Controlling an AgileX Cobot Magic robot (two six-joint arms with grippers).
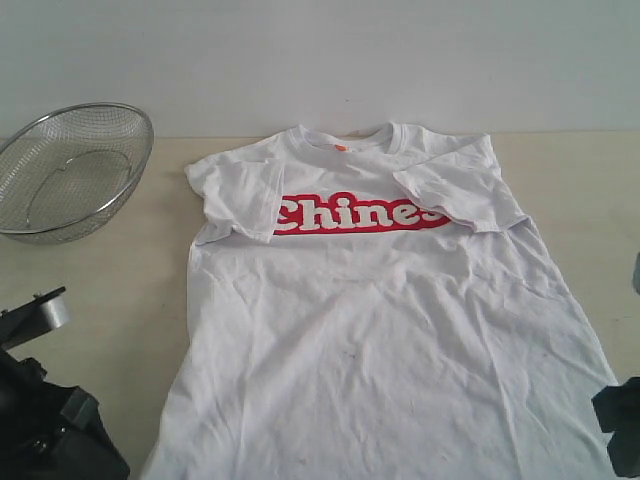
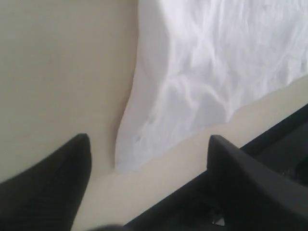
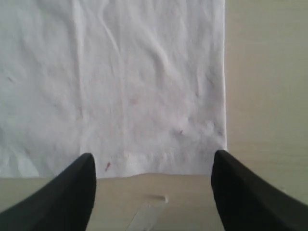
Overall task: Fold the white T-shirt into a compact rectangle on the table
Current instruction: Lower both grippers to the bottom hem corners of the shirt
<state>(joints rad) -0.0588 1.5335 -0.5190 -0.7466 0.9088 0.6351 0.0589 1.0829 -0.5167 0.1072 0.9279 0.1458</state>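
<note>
White cotton fills the near side of the table point(image 1: 130, 300): the white T-shirt point(image 1: 380, 330) lies flat and face up, its hem point(image 3: 154, 168) towards the arms. The left gripper point(image 2: 149, 139) hangs with its jaws spread wide and nothing between them, just above the hem corner point(image 2: 127, 161) on its side. The right gripper point(image 3: 154, 155) is likewise wide and empty, over the hem near the opposite corner.

Both sleeves already lie turned in over the chest, so the step in hand looks like taking the hem to fold the body up towards the collar. To do it well, each gripper should pinch both layers right at its corner, the two should lift together and level, carry the hem across without dragging the cloth underneath, and lay it square so the side edges line up. The creases in the body may need smoothing.

Farther off, red-backed white lettering point(image 1: 355, 213) reads "Chines"; anything after that is hidden under the folded sleeve point(image 1: 450, 190). A small orange neck tag point(image 1: 341, 147) shows no legible writing. A wire-mesh basket point(image 1: 70, 170) sits apart at the far left.
</note>
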